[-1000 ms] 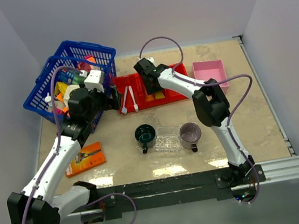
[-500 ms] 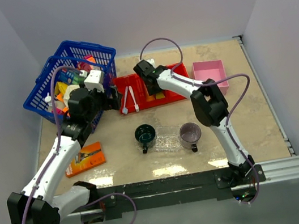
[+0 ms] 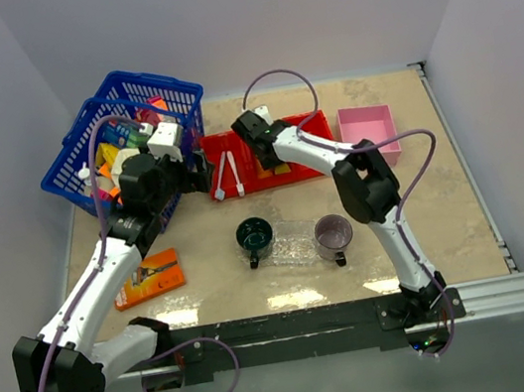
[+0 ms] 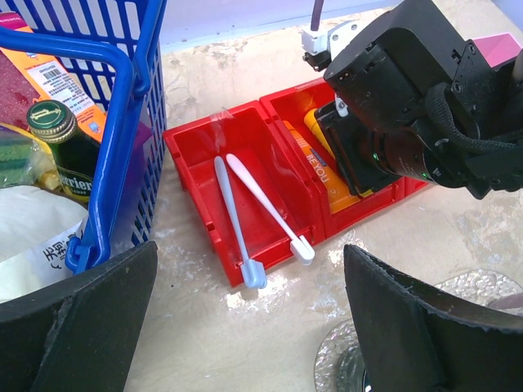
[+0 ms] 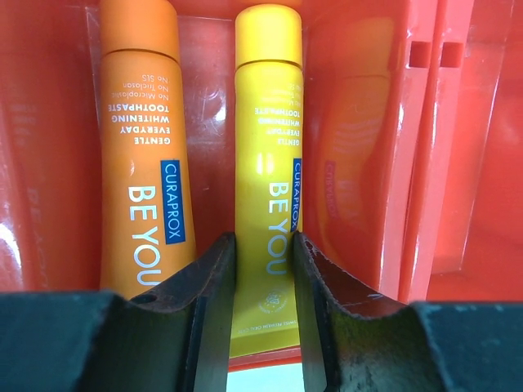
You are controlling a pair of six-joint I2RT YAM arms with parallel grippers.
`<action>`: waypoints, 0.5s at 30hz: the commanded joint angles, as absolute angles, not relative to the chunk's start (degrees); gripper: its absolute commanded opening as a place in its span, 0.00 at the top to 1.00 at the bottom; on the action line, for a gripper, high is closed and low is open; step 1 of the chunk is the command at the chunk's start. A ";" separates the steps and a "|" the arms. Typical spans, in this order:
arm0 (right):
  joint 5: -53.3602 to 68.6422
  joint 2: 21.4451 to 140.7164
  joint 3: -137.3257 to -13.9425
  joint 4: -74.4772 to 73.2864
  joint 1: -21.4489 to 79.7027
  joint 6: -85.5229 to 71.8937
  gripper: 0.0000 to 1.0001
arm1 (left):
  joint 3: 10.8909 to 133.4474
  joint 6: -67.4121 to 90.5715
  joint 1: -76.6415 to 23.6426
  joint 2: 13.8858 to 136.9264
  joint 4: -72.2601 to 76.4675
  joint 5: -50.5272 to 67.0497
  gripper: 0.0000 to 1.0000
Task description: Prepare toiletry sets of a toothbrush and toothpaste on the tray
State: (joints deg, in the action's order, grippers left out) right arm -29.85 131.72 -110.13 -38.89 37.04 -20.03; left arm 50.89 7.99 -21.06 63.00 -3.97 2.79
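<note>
On the surface (image 3: 442, 186), in the red bin (image 4: 181, 147), well ahead of the clear tray (image 3: 295, 241), the right end effector (image 5: 263, 245) has narrowed onto the yellow toothpaste tube (image 5: 268, 147) between its jaws, apparently grasping it, so a first pickup has likely begun. The left end effector (image 4: 249, 318) gapes released, with the toothbrushes (image 4: 263, 202) just ahead.

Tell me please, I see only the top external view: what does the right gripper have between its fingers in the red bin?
Observer: A yellow tube; the right gripper has one finger on each side of it. Whether they press it, I cannot tell.
Operator: Is the other tube near?
Observer: Yes, an orange tube lies just beside it, in the same compartment of the red bin, caps pointing away from the gripper.
Operator: And the left gripper?
Observer: The left gripper is wide open, empty, facing the toothbrushes.
</note>
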 commanded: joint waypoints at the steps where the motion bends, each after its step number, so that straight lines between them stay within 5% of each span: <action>1: -30.50 126.74 -109.16 -39.99 37.00 -19.69 1.00 | 52.03 8.61 -20.92 62.40 -1.93 3.08 0.00; 15: -27.16 120.94 -106.54 -36.57 36.91 -16.53 1.00 | 52.12 8.61 -20.92 62.40 -1.93 3.08 0.00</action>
